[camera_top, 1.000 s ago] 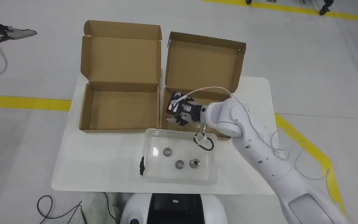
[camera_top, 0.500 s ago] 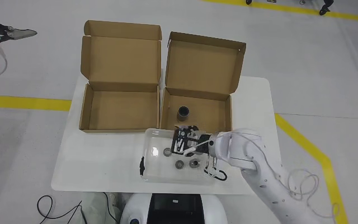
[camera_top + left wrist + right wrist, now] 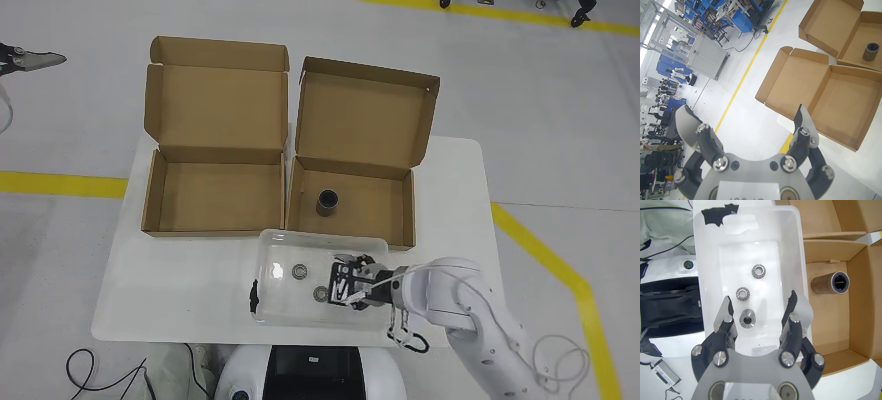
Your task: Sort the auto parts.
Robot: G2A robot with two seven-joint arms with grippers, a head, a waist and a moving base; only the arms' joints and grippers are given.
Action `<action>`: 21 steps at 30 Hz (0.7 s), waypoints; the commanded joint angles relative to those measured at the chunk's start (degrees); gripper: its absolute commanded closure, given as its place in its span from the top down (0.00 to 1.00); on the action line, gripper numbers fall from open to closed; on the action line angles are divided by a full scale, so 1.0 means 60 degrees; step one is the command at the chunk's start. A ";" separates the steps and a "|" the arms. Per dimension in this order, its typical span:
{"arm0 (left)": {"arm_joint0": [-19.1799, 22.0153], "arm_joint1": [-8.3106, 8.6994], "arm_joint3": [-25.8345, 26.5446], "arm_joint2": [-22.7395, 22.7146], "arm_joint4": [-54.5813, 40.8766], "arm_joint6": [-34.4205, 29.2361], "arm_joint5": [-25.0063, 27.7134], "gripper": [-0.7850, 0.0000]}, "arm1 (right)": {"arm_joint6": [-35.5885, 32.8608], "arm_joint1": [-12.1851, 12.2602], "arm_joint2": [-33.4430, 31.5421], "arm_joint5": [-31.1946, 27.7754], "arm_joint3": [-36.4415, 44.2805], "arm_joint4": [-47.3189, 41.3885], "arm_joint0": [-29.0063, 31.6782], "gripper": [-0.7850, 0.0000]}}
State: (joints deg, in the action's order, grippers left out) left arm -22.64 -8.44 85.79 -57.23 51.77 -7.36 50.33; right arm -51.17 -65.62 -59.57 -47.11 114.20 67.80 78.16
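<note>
Robotics workshop hall, pale polished floor (image 3: 757, 117) marked with yellow lane lines (image 3: 747, 69), blue workbenches (image 3: 747, 17) loaded with equipment, metal-framed enclosure (image 3: 704, 56) with grey panels, cable (image 3: 742, 48) trailing across the floor, other white robots (image 3: 686, 77) standing along the far side

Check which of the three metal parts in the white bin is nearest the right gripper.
The smooth tapered collar, lying by the open right gripper. The two ribbed bearings lie farther along the white bin.
</note>
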 commanded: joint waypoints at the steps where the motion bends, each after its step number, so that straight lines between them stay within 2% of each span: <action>1: 0.0000 0.0000 0.0000 0.0000 0.0000 0.0000 0.0000 1.00 | 0.0002 0.0031 0.0019 0.0043 -0.0074 0.0016 0.0089 0.65; 21: 0.0000 0.0000 0.0000 0.0000 0.0000 0.0000 0.0000 1.00 | -0.0785 0.0127 0.0716 0.0958 -0.0909 0.0069 -0.0196 0.63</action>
State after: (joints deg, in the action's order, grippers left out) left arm -22.64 -8.44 85.79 -57.23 51.77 -7.36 50.33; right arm -55.71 -64.91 -55.36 -41.56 109.14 68.19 76.92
